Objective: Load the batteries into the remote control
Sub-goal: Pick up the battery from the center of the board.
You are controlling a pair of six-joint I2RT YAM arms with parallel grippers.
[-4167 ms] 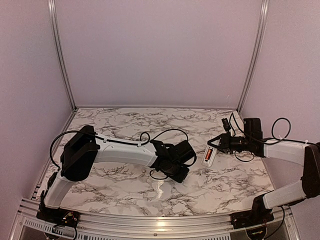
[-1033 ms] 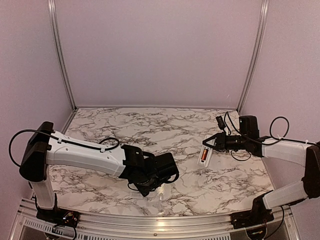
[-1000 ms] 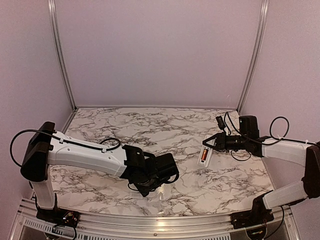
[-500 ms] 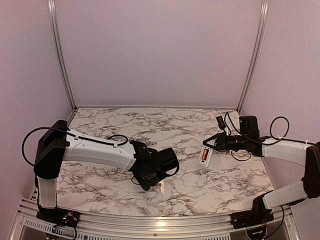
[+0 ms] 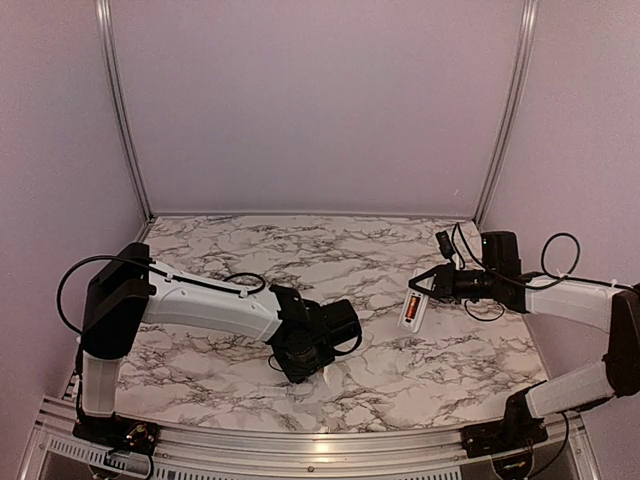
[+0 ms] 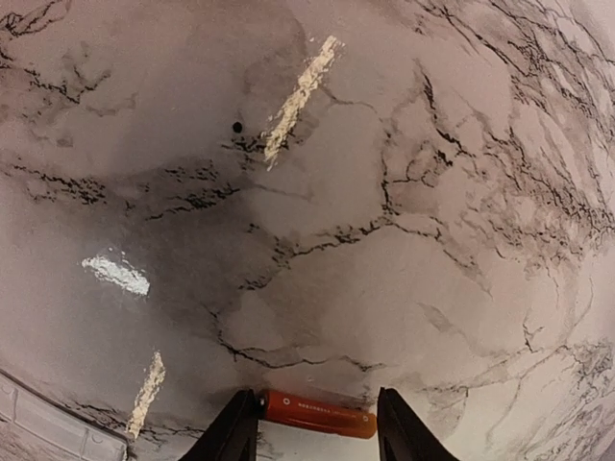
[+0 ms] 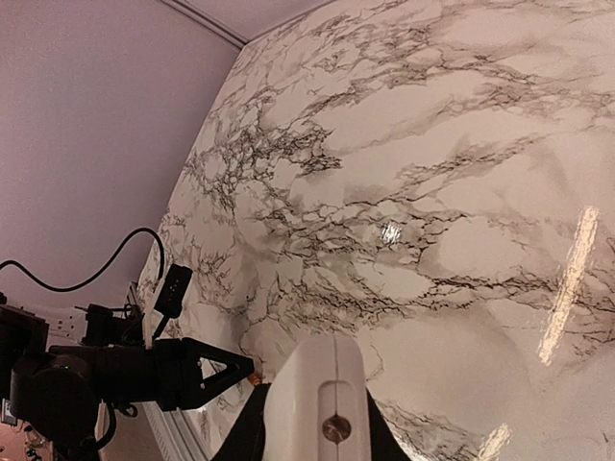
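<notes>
So, the bench (image 5: 440, 370) is covered in a glossy white marble-look top with grey-black veining, and streaks of light are reflected off it in both wrist views. It's boxed in by plain lilac walls (image 5: 320, 100) on three sides. Aluminium posts (image 5: 122, 110) are set in the two back corners, and an aluminium rail (image 5: 300, 448) is run along the near edge. A tiny dark speck (image 6: 237, 126) can be made out on the surface in the left wrist view, fwiw.

The left gripper (image 6: 318, 408) is set low near the front middle of the bench. A loose battery (image 6: 317, 416) is bracketed lengthwise between its jaws: orange-red, laid flat on the marble, with a tip seen against each end. So those jaws are closed onto the battery end to end, with it resting on the surface.

Over on the right side, the remote control (image 5: 414, 308) is pinched by the right gripper (image 5: 424, 290), jaws clamped onto its sides. Its back is turned up to the top camera, and a second battery (image 5: 409, 312) is seated in the recess there. Whether the remote's free end is touching the bench can't be told. In the right wrist view only the white end of the remote is seen between the dark fingers (image 7: 252, 423), and the left arm (image 7: 96, 379) is spotted far across the marble. The two grippers are well apart.
</notes>
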